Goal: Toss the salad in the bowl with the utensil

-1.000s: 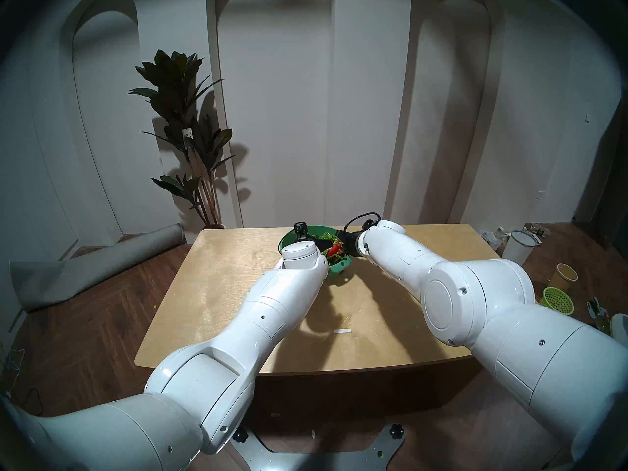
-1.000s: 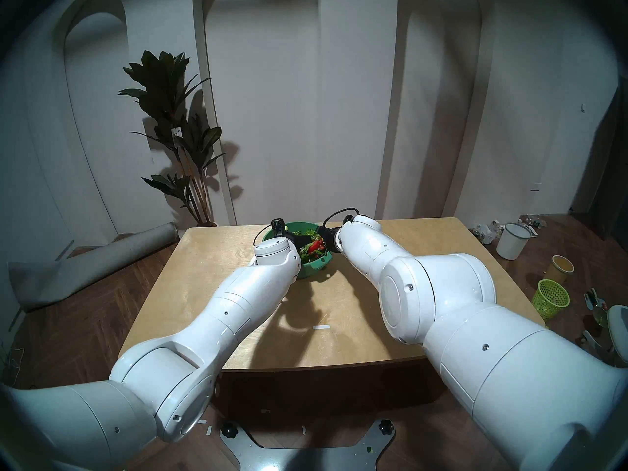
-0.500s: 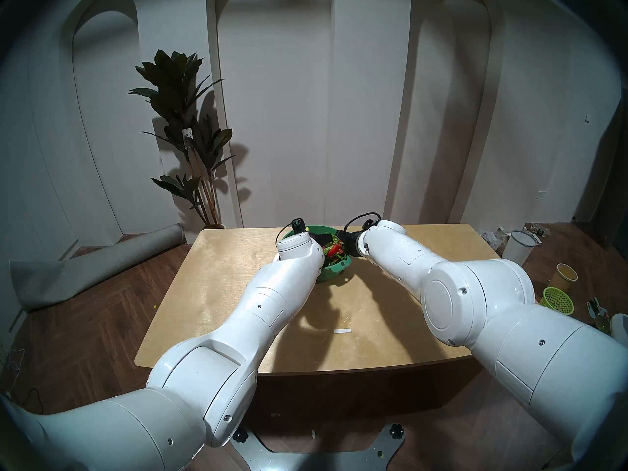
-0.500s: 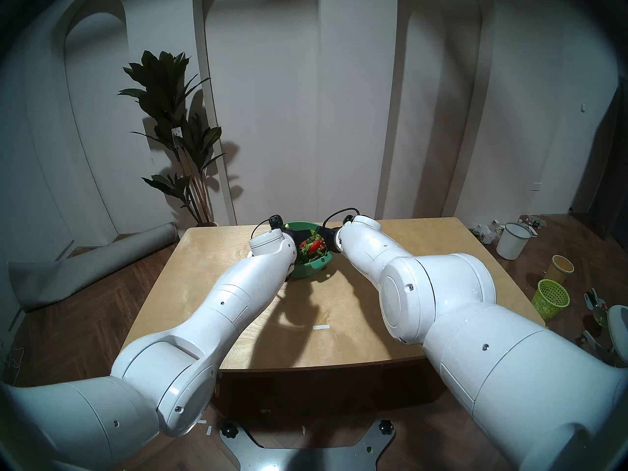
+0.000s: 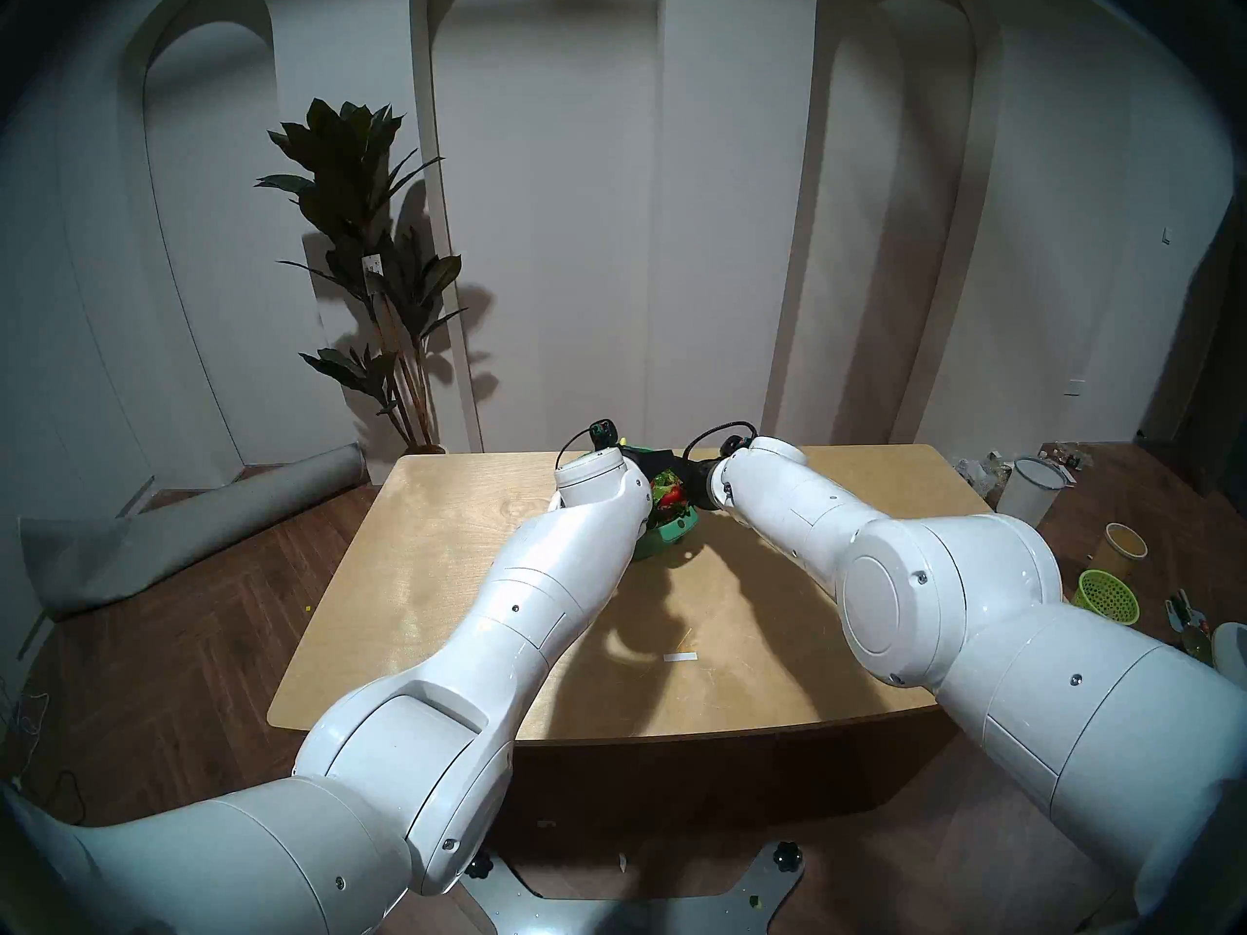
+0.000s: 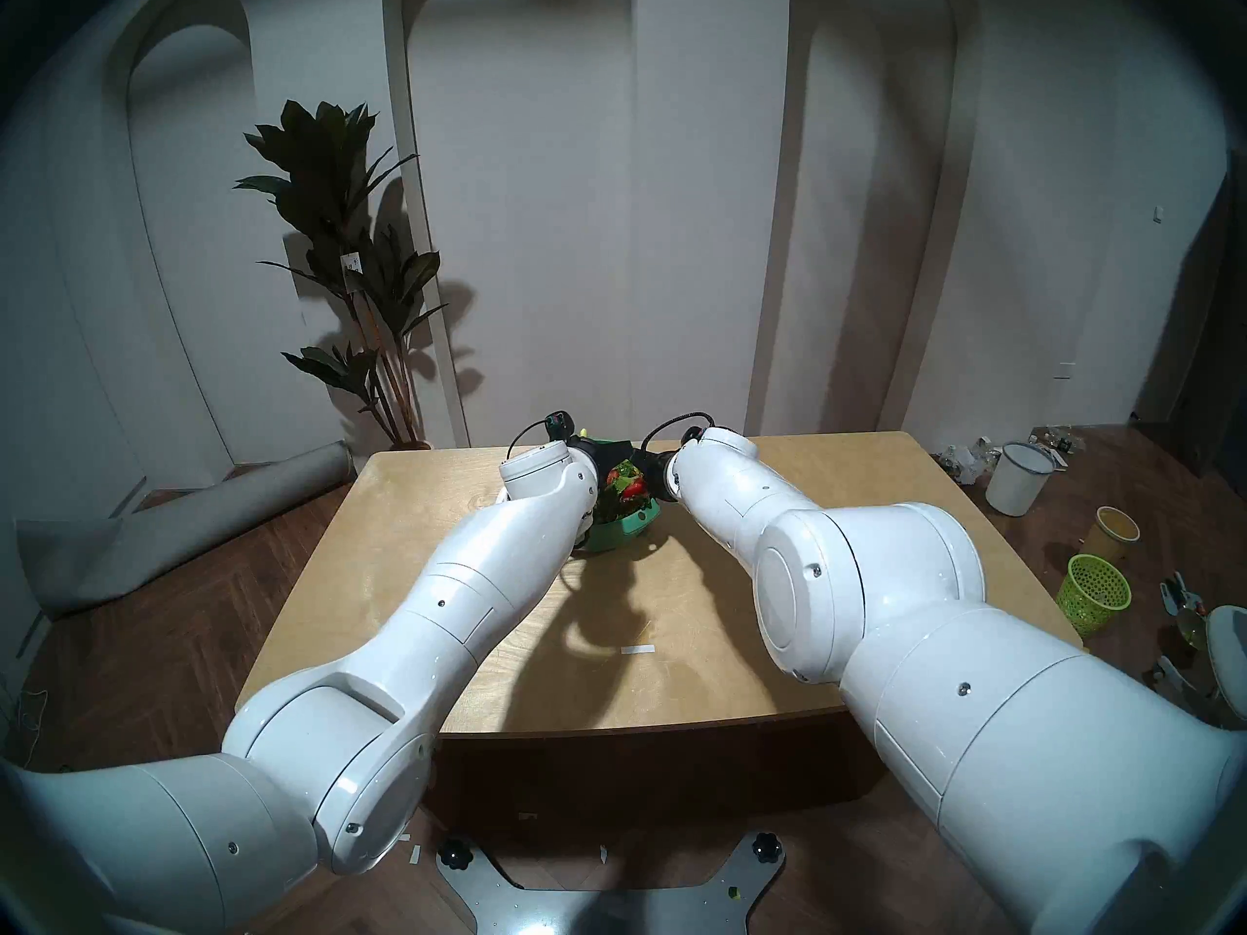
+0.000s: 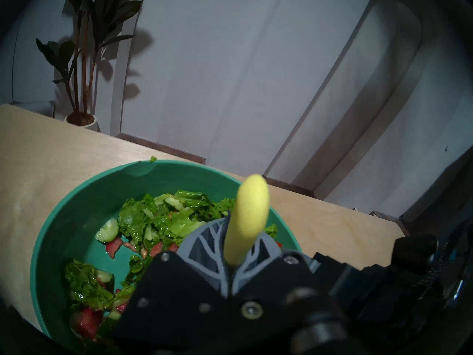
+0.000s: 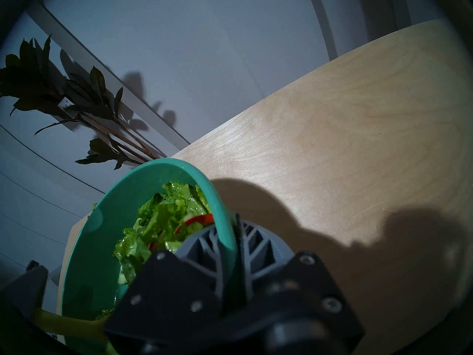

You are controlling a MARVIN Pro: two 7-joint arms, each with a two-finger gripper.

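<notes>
We hold the bowl [image 8: 225,218] still with our right gripper [image 8: 231,247], which is pinched tight on the bowl's rim, one finger inside and one outside, so the bowl does not slide on the table [image 8: 332,131] while we mix. Our left gripper [image 7: 231,247] is squeezed tight on the yellow-green utensil [image 7: 249,218], with the rounded handle end sticking up past the fingers. The working end goes down below the gripper, and we cannot see it from the left wrist. The salad [image 7: 163,218] lies in the bowl just under and in front of this gripper, green leaves with red tomato bits, piled more on one side. We think the grip is up high on the handle so our fingers stay out of the wet leaves. A plant [image 5: 378,266] stands far behind the bowl and wears a small white tag, but the marks on it are too tiny to read. We see no other writing or brand names.
</notes>
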